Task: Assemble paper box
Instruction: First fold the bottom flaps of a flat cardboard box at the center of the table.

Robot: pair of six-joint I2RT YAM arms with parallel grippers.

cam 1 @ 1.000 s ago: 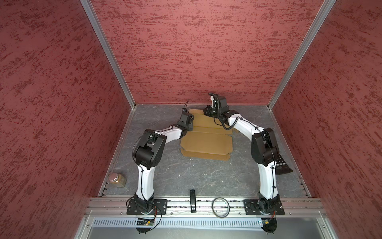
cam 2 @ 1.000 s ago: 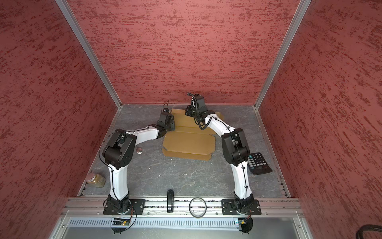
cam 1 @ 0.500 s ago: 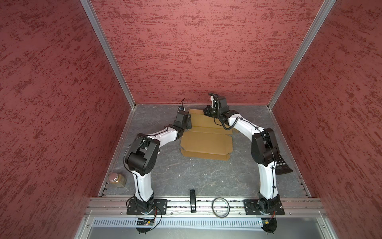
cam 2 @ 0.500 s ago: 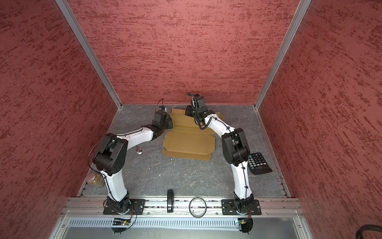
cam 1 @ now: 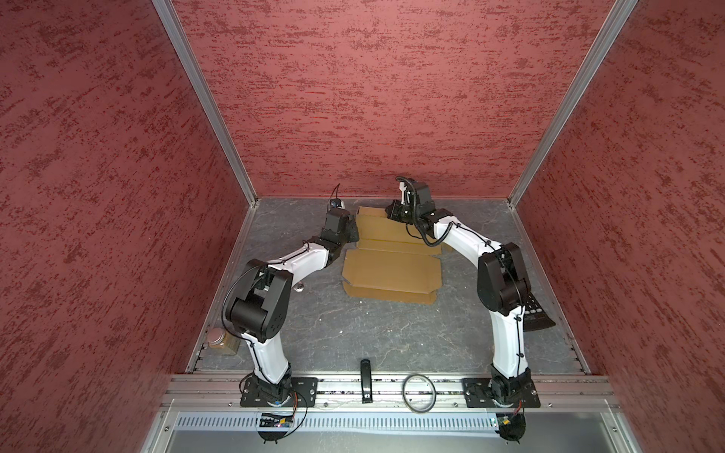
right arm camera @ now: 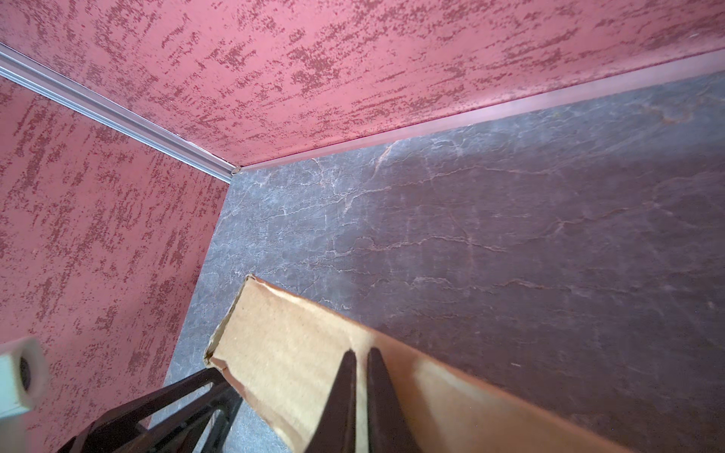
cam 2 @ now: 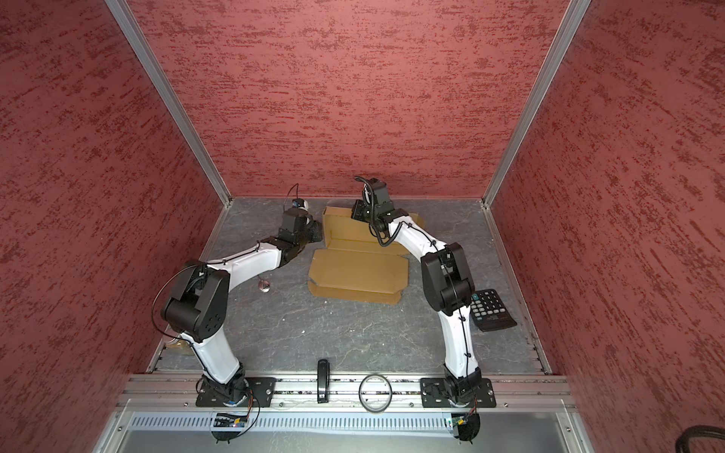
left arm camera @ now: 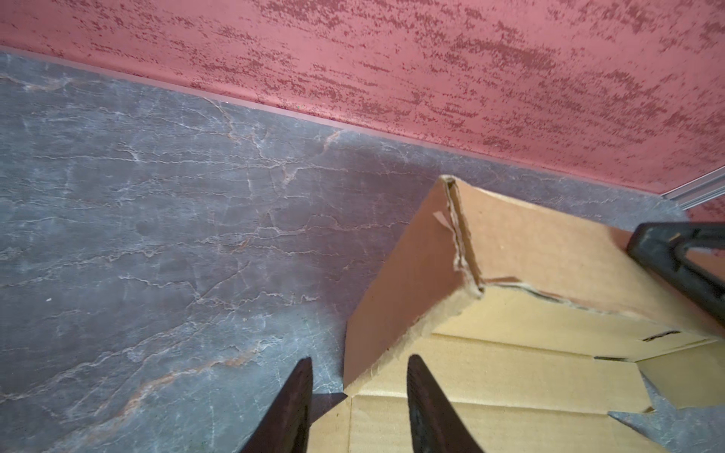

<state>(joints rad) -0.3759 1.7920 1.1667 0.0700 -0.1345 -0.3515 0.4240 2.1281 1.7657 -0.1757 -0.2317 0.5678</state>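
- Indoors, a grey veined tabletop (cam 1: 372, 337) sits closed in on three sides by red textured walls (cam 1: 353, 98).
- The paper box (cam 1: 392, 270), half folded, lies at back centre near the rear wall, with its rear and left panels raised and its front flaps flat.
- A lidded jar (cam 1: 221, 341) stands in the front left corner; its brownish contents are unclear.
- The left gripper (left arm camera: 359, 392), jaws apart, straddles the left panel's near end. The right gripper (right arm camera: 361, 392), jaws together, pinches the rear panel.
- A calculator (cam 2: 492, 310) hugs the right edge, and bare surface stretches from the box to the front rail (cam 1: 341, 388).
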